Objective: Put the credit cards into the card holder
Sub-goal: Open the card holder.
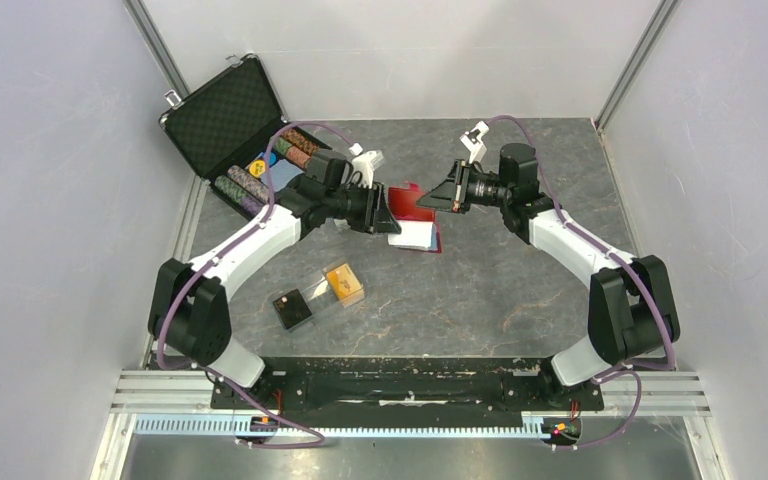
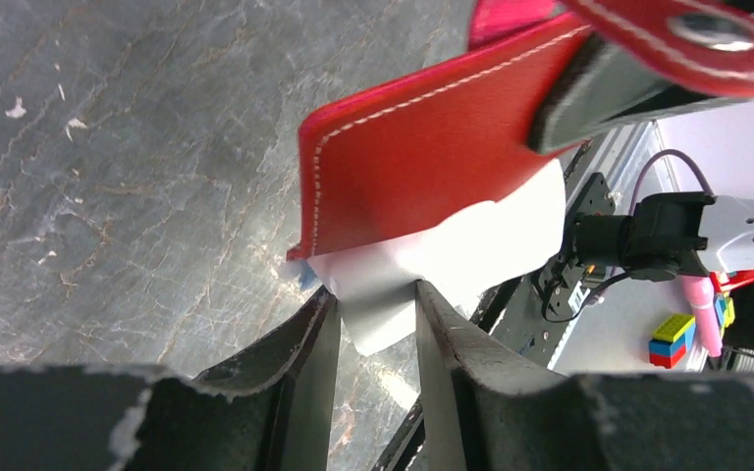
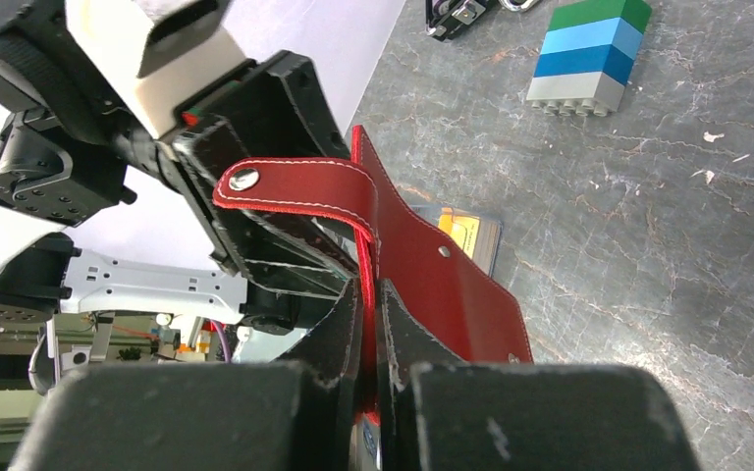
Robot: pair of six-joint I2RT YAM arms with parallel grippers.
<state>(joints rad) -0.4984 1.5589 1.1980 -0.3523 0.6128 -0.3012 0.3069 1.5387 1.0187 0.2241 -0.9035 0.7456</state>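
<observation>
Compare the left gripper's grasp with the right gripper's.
The left gripper holds the pale card by a corner; the right gripper clamps a flap of the red card holder. The left jaws stand visibly apart with the card between them; the right jaws are almost touching. Both are shut on something and face each other.

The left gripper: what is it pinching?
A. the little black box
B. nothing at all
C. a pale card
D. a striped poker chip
C: in the left wrist view, the left gripper is closed on a pale card, and the card's far end is tucked under the red wallet.
</observation>
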